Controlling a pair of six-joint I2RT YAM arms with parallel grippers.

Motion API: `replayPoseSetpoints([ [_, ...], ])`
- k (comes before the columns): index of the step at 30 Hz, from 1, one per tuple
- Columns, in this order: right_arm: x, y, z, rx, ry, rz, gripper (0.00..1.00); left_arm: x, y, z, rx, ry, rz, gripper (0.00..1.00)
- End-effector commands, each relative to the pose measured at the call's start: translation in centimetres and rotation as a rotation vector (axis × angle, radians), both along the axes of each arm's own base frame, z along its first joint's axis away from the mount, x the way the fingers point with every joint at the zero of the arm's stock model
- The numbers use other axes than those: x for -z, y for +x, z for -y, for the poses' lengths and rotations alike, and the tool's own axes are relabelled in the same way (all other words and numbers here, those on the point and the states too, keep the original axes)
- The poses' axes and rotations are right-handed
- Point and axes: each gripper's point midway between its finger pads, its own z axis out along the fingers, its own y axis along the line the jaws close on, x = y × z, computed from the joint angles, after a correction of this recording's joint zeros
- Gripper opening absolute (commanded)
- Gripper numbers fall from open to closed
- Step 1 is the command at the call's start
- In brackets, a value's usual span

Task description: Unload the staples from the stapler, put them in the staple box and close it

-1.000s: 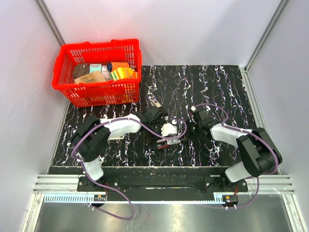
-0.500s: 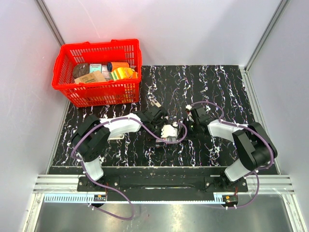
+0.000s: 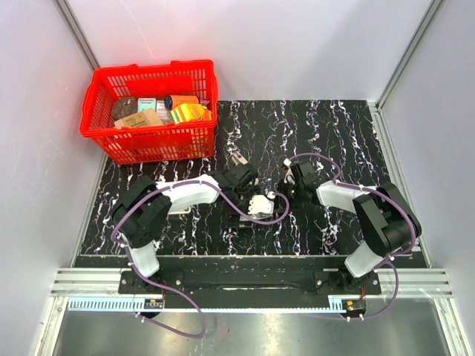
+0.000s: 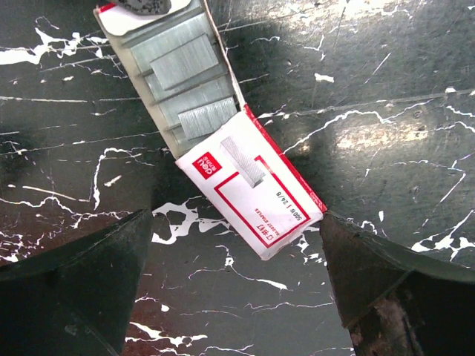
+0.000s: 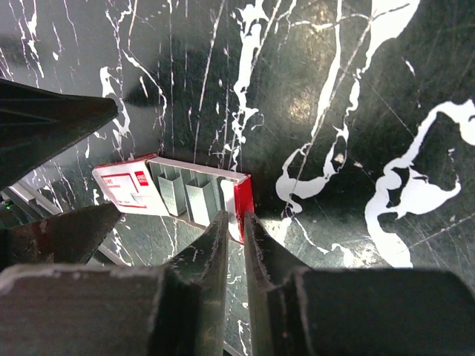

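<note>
A small slim dark-and-silvery stapler lies on the black marbled table, just behind my left forearm and apart from both grippers. A red-and-white staple box lies under my left gripper, which hangs open above it with a finger on either side of the sleeve. Its tray is slid out, with rows of silvery staples in it. My right gripper is pinched on the tray's red end wall. In the top view both grippers, left and right, meet at mid-table.
A red basket full of packets stands at the back left. White walls close the table at left, back and right. Purple cables loop over both arms near the grippers.
My right gripper has moved left and a little back, closing in on the left gripper. The left gripper has shifted slightly and stays open over the box.
</note>
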Motion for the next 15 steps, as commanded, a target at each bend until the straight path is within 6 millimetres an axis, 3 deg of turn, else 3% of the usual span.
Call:
replayPoseSetpoints([
  [1,-1.4,0.1,-2.0,-0.068,0.061,0.024,0.19,-1.1,0.8,2.6,0.036,-0.075,0.027,0.99],
  [15,-1.3,-0.6,-1.9,-0.056,0.064,0.009,0.23,-2.5,2.0,2.0,-0.043,-0.078,0.067,0.99],
])
